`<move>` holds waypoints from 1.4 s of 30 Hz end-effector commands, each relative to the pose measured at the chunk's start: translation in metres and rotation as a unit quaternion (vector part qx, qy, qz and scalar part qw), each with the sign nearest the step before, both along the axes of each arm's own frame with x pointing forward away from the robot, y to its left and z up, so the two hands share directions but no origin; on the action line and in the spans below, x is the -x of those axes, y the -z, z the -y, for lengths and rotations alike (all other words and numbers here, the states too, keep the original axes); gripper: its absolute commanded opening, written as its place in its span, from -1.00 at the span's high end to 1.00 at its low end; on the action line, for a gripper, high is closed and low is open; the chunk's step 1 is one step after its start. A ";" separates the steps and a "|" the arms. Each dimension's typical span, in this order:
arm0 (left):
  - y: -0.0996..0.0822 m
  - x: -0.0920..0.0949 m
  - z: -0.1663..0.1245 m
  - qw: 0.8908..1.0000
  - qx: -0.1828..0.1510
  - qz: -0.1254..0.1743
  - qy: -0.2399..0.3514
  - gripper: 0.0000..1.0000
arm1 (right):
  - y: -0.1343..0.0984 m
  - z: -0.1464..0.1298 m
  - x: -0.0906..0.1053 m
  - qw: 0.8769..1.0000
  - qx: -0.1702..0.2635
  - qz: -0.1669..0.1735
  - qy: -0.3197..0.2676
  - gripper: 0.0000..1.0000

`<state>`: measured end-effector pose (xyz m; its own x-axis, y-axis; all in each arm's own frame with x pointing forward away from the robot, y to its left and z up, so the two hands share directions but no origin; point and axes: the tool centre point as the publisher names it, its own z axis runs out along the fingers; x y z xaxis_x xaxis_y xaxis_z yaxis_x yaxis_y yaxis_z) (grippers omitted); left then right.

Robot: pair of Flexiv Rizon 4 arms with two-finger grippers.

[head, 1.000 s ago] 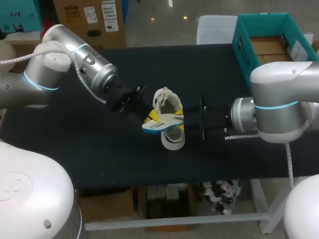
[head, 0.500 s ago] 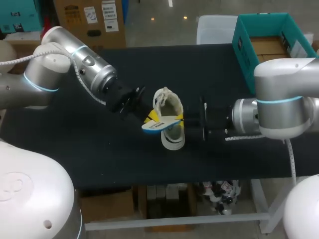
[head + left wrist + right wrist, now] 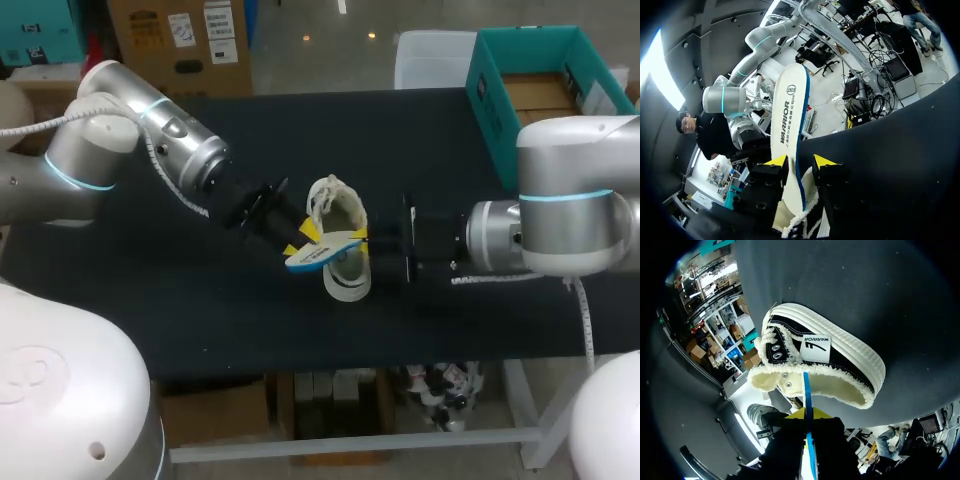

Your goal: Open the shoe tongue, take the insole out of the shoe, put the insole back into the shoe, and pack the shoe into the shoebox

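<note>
Left arm's dipped slightly; left gripper [image 3: 800, 161] sits part open and right gripper [image 3: 807, 414] clamped, with the insole [image 3: 787, 115] between their fingers, which looks light and bendy, so I'd grip it mid-length.

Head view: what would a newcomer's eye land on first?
The white, blue-edged insole, held across the cream-lined shoe mid-table. The left pincer sits open around one end and the right pincer grips the other. Next comes the teal shoebox at the table's far right corner.
</note>
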<state>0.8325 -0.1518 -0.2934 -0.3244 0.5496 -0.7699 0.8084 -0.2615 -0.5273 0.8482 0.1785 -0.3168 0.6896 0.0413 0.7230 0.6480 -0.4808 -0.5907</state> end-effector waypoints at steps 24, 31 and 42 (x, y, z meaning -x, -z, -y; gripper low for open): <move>0.026 -0.027 0.014 0.997 0.012 -0.036 -0.071 0.47 | 0.007 0.004 0.002 0.999 -0.031 0.009 0.000 1.00; 0.026 -0.035 0.019 0.996 0.020 -0.043 -0.082 0.47 | 0.008 0.001 0.000 0.999 -0.033 0.008 -0.004 1.00; 0.023 -0.042 0.023 0.995 0.012 -0.040 -0.090 1.00 | 0.008 -0.002 -0.002 0.999 -0.036 0.009 -0.013 1.00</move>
<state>0.8721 -0.1746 -0.3179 -0.4780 0.4574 -0.7499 0.7997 -0.1266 -0.5870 0.8484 0.1799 -0.3231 0.6767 0.0079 0.7362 0.6682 -0.4265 -0.6096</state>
